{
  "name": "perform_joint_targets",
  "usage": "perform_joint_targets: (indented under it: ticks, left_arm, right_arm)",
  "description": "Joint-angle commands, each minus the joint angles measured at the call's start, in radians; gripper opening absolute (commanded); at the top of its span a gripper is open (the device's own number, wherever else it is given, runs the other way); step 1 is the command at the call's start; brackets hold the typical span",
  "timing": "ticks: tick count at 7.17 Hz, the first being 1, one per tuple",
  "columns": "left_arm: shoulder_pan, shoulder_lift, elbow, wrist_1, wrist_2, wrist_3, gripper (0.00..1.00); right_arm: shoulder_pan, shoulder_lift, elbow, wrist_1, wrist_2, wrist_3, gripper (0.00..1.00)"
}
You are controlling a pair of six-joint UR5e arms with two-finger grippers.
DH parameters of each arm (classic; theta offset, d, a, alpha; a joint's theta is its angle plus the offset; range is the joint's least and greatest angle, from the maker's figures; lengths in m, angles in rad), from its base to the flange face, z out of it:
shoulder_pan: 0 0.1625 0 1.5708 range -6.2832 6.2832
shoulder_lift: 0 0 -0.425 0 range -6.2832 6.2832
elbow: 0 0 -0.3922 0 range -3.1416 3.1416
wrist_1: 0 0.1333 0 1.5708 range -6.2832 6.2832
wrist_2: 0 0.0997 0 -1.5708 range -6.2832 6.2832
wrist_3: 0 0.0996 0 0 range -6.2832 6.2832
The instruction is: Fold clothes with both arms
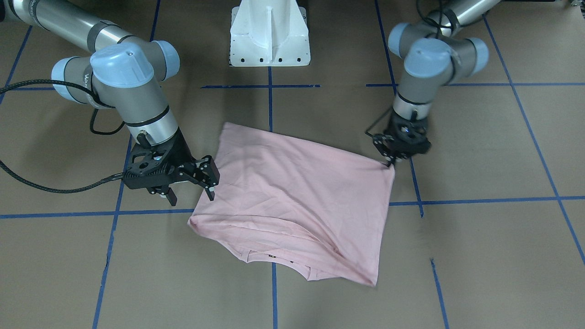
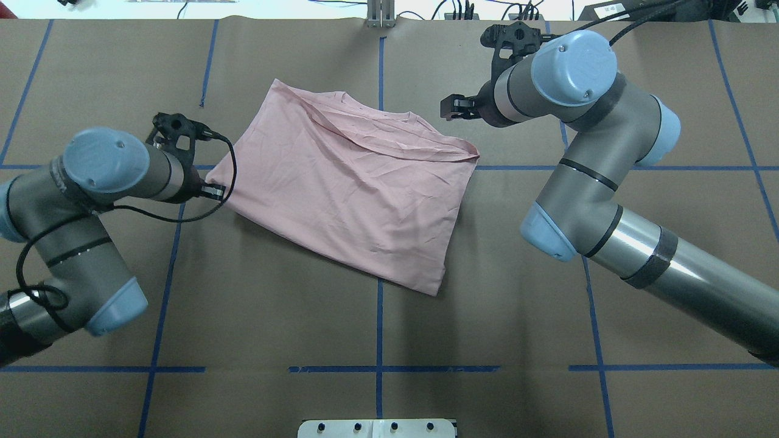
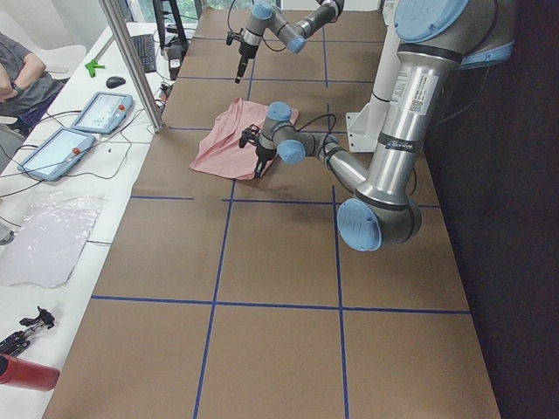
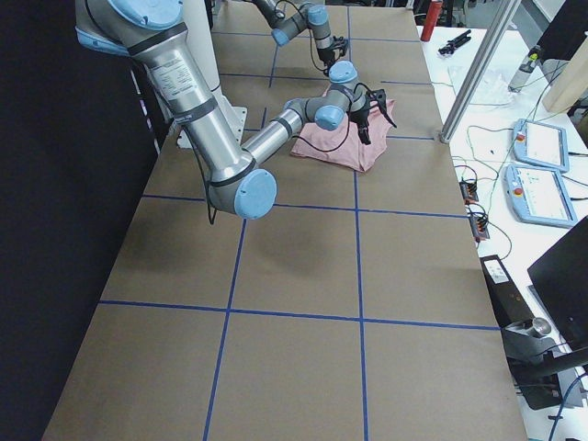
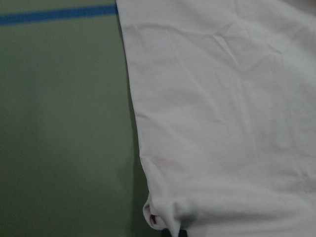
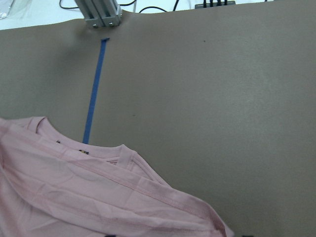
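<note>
The light pink T-shirt [image 1: 297,196] lies folded into a rough rectangle on the brown table, plain side up, its collar [image 1: 274,258] on the edge away from the robot. The print is hidden. My left gripper [image 1: 392,163] is low at the shirt's corner, shut on the bunched corner cloth [image 5: 160,215]; it also shows in the overhead view [image 2: 213,191]. My right gripper [image 1: 192,197] is open and holds nothing. It hovers just off the shirt's collar-side corner [image 2: 470,151] and shows in the overhead view [image 2: 455,109]. The right wrist view shows the collar [image 6: 106,155] below it.
The white pedestal base [image 1: 269,36] stands at the robot's side of the table. Blue tape lines [image 2: 380,328] cross the brown paper. A side bench with teach pendants [image 3: 98,112], a metal post [image 3: 131,61] and a seated person [image 3: 17,70] lies beyond the table's far edge.
</note>
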Motion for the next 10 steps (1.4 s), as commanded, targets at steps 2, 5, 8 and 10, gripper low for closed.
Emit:
perform_joint_targets:
  ticks: [2,5,8,10]
  left_arm:
    - [-0.198,-0.222,0.482,-0.225,0.001,0.205,0.0]
    - [-0.214,-0.501,0.917,-0.391,0.085,0.206,0.0]
    - [-0.307,-0.414,0.851,-0.475,-0.014,0.367,1.0]
    - [-0.367,-0.334,0.724,-0.458,-0.148,0.457,1.0]
  right_arm:
    - [-0.033,-0.006,0.009,0.018,-0.018,-0.027,0.98]
    - [-0.042,-0.003,0.009,0.018,-0.028,-0.027,0.97]
    - [-0.059,0.044,0.001,-0.098,-0.027,-0.009,0.99]
    - [-0.114,0.147,-0.011,-0.267,-0.034,-0.026,0.98]
